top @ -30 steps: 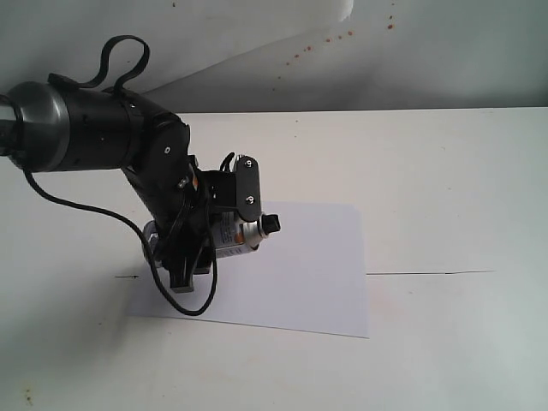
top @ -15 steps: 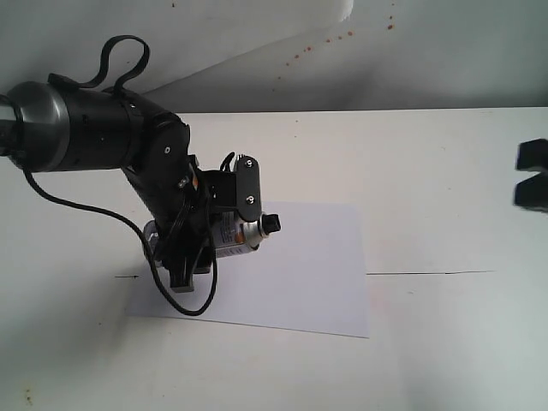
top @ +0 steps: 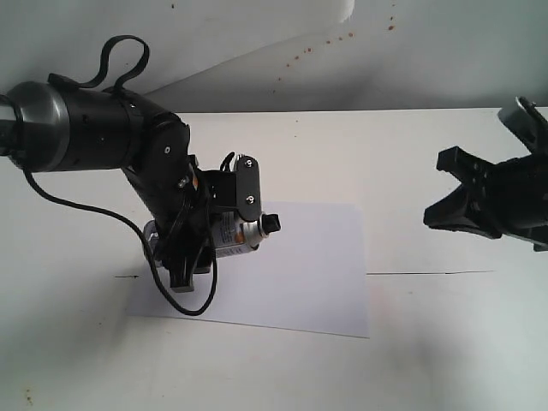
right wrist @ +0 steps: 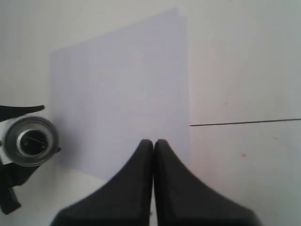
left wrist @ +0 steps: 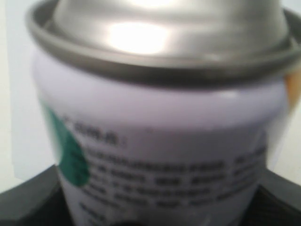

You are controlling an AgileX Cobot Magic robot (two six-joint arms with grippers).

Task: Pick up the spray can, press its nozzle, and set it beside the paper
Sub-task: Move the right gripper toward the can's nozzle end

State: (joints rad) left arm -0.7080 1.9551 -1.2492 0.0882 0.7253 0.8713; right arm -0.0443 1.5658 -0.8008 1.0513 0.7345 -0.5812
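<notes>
White table [top: 411, 342], left tool [top: 216, 233] clamps level spray can [top: 240, 233], nozzle [top: 271, 224] rightward, right tool [right wrist: 153, 144] together

Looked like a robotics lab or test bench: a plain white table [top: 428, 342] pushed up against a bare white wall [top: 445, 60] flecked with small brownish spots [top: 330, 38]. Was marked as such by the bulky black robot arm [top: 86, 128] reaching over the tabletop, a loose black cable [top: 126, 38] looping off its housing, and by a thin dark line [top: 428, 273] running across the surface. Showed a few grimy specks [top: 26, 396] near the table's front corner.
</notes>
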